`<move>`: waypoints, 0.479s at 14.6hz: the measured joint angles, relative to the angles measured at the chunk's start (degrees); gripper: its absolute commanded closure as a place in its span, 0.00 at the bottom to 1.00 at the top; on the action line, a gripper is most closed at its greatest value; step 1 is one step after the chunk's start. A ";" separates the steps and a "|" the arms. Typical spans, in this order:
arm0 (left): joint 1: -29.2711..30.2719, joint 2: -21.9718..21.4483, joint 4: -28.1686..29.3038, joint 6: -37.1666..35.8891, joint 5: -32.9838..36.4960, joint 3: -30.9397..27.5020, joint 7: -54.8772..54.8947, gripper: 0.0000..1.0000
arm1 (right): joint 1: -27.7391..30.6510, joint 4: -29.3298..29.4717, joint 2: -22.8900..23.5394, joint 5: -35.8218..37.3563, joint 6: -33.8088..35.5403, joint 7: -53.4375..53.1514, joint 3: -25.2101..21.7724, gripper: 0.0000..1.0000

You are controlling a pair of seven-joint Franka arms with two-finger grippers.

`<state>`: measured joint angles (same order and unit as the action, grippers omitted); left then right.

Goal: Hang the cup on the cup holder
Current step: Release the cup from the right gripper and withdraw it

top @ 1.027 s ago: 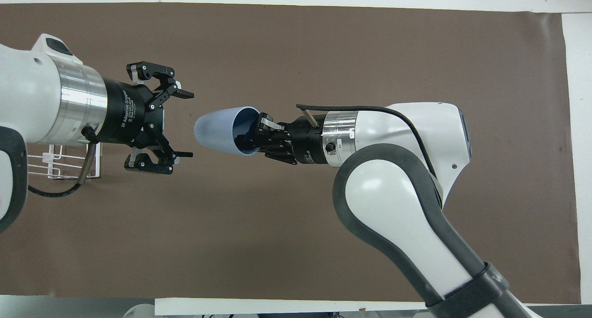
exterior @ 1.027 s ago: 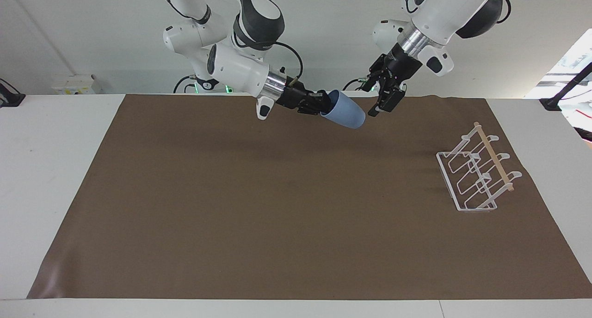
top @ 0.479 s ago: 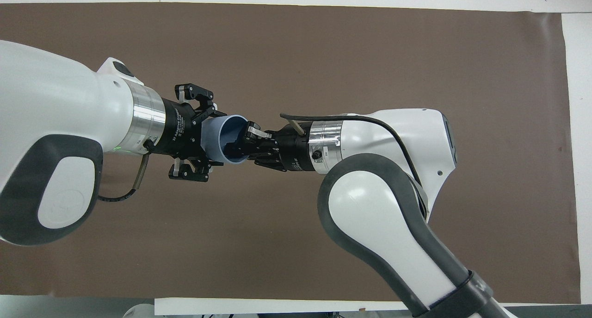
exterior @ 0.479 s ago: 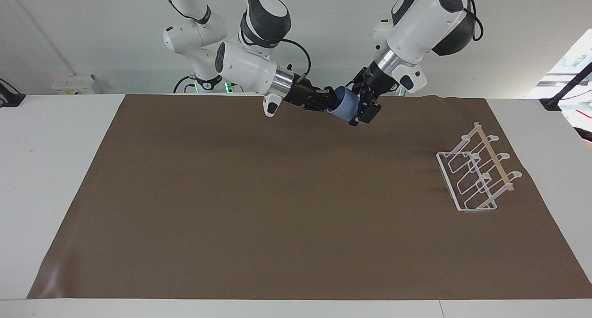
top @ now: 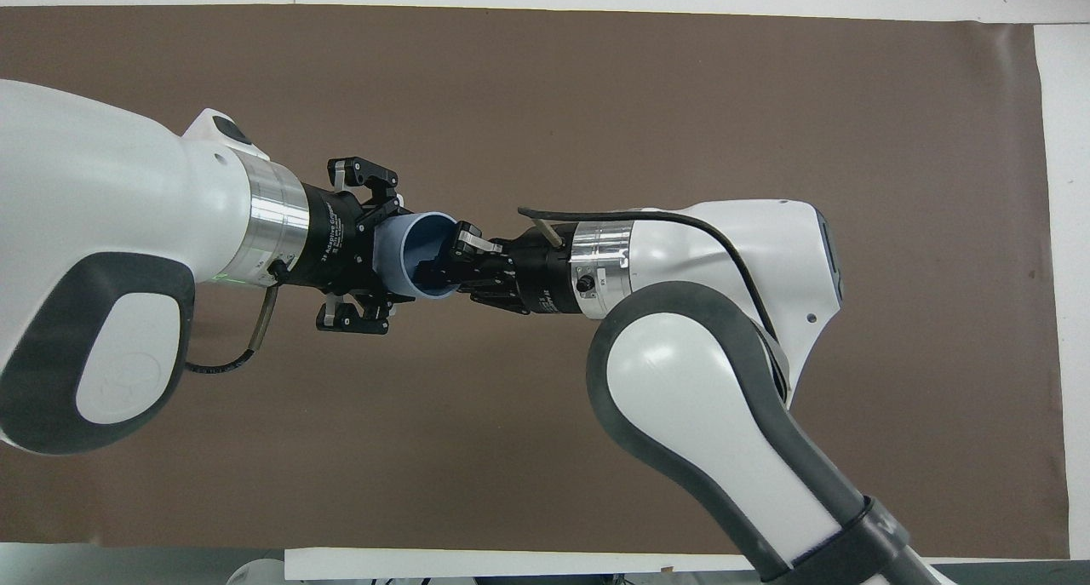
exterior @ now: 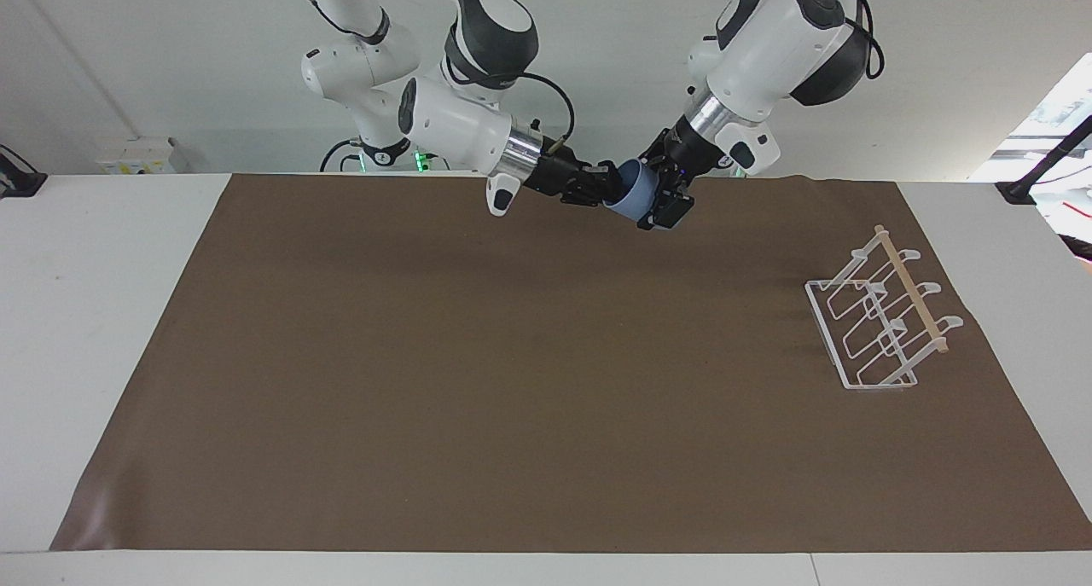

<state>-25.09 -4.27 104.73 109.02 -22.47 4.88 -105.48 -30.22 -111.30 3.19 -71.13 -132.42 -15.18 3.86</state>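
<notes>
The light-blue cup [exterior: 636,198] is held in the air on its side over the middle part of the brown mat. My right gripper [exterior: 601,189] is shut on its rim, with one finger inside the cup's mouth [top: 426,257]. My left gripper [exterior: 661,206] is around the cup's narrow base, and its fingers [top: 364,173] grip the cup from either side. The white wire cup holder [exterior: 879,322] with its wooden rod stands on the mat toward the left arm's end of the table. My left arm hides it in the overhead view.
The brown mat [exterior: 512,381] covers most of the white table [exterior: 102,313]. Both arms meet over the mat's middle.
My left gripper moved from beside the cup to around its base. My right gripper brought the cup a little toward the left one and nearer to the robots.
</notes>
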 measured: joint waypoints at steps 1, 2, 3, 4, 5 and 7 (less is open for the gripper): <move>-0.01 -0.02 -0.18 0.24 -0.01 0.00 -0.03 1.00 | 0.14 0.24 -0.02 0.15 0.03 0.00 -0.01 0.01; 0.05 -0.02 -0.31 0.25 0.16 -0.04 -0.43 1.00 | 0.61 0.60 -0.16 0.47 -0.03 0.00 -0.01 0.01; 0.55 -0.01 -0.23 -0.49 1.26 -0.26 -0.60 1.00 | 2.31 1.12 -0.64 1.39 0.33 0.00 -0.12 0.00; 1.59 0.13 -0.03 -1.16 3.06 -0.48 -0.65 1.00 | 5.57 2.06 -1.52 2.72 3.53 0.00 -0.22 0.01; 2.70 0.23 0.16 -1.89 5.23 -0.69 -0.59 1.00 | 9.94 2.96 -2.46 4.59 8.09 0.05 -0.52 0.01; 5.12 0.30 0.36 -2.08 9.61 -0.88 -0.45 1.00 | 20.59 4.67 -3.80 8.80 19.82 2.70 -1.20 0.01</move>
<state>-19.96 -3.98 105.09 106.95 -12.86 4.00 -105.93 -9.63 -106.63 -0.62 -62.33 -112.60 -12.48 2.66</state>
